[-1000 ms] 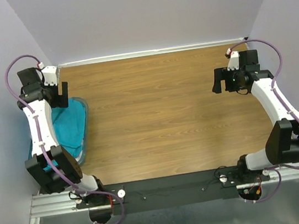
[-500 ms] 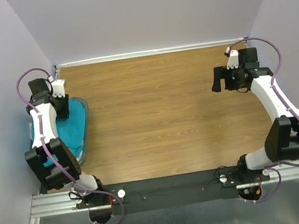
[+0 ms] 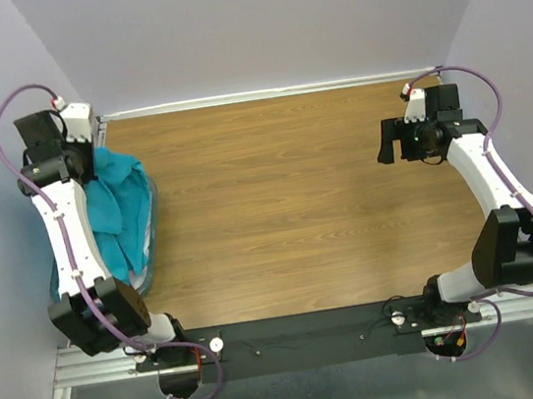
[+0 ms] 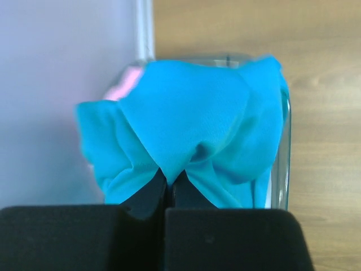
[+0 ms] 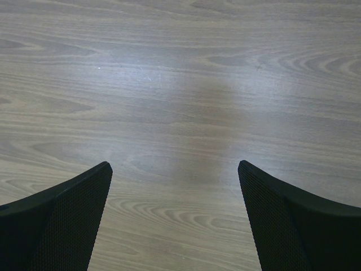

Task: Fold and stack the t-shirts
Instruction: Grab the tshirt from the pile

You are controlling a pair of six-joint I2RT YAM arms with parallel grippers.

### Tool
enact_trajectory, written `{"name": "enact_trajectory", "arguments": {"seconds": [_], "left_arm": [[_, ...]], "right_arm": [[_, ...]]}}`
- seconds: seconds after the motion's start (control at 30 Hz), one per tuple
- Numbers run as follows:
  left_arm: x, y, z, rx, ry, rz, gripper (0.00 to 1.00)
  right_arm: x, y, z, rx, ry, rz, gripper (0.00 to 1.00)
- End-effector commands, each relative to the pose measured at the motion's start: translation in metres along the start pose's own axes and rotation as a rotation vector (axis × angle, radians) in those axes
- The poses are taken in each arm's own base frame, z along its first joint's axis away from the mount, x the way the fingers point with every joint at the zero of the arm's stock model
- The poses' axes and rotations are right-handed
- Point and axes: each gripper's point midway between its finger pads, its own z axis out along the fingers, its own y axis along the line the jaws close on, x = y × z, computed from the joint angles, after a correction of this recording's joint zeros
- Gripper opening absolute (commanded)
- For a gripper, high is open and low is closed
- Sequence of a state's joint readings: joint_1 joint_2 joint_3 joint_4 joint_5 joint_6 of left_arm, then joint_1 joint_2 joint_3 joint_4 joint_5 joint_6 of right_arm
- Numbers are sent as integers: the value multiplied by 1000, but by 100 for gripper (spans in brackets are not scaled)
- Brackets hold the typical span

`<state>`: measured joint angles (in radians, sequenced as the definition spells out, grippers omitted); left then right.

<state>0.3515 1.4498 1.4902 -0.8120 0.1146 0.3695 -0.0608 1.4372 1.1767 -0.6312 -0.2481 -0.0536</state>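
Ideally, the left gripper (image 4: pixel 169 183), pinched on the teal t-shirt (image 4: pixel 192 107), should lift it clear of the basket (image 4: pixel 284 169) toward the wide-spread right gripper (image 5: pixel 175 186).

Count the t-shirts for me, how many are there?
2. The teal t-shirt hangs pinched in the left end effector over the basket. A bit of the pink t-shirt peeks out beneath it, by the wall. More could be hidden underneath.

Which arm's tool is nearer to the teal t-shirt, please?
Left. The left tool is shut on the teal t-shirt above the basket; the right tool hangs open far across the table.
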Motion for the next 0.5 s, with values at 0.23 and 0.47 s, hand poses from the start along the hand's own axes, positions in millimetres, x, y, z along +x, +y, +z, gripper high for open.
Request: {"name": "enact_trajectory", "arguments": {"seconds": [0.23, 0.47], "left_arm": [[-145, -4, -141, -63, -476, 129, 0], [-224, -76, -218, 112, -783, 231, 0]], "right_arm": [[-5, 3, -4, -17, -5, -7, 100], [-8, 4, -6, -21, -15, -7, 100]]}}
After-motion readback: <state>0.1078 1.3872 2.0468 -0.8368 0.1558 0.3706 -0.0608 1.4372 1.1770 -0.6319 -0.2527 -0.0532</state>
